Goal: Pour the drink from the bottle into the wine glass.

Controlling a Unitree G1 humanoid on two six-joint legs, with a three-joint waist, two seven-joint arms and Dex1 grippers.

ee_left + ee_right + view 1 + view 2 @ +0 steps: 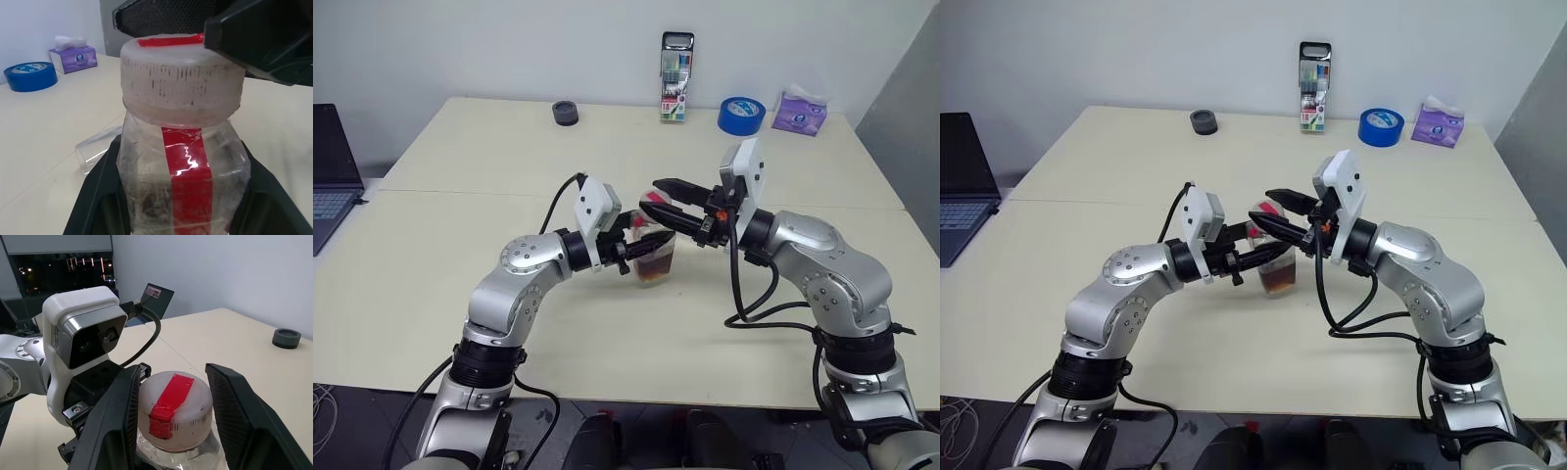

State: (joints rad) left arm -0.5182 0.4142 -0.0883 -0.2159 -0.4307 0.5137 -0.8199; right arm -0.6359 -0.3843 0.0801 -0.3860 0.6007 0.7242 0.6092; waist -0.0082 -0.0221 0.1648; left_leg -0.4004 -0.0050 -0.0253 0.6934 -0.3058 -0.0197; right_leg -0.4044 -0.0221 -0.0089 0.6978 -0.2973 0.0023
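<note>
The desk (431,255) is mostly bare, with the bottle (655,262) mid-desk, upright. It's light, thin plastic, probably squashy, so a body grip makes sense. The left gripper (644,242) reaches in level, fingers (98,196) clamped on the bottle's sides. The right gripper (171,426) comes across from the other side, fingers (234,411) straddling the ribbed cap (181,83); can't tell if they're actually pinching it. The drink (1280,282) sits low, so not much slosh.

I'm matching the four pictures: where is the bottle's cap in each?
Left eye: cap at centre, between both pincers.
Right eye: cap at centre.
Left wrist: cap upper middle.
Right wrist: cap low centre.
Shared landmark: blue tape roll, except in the right wrist view.
</note>
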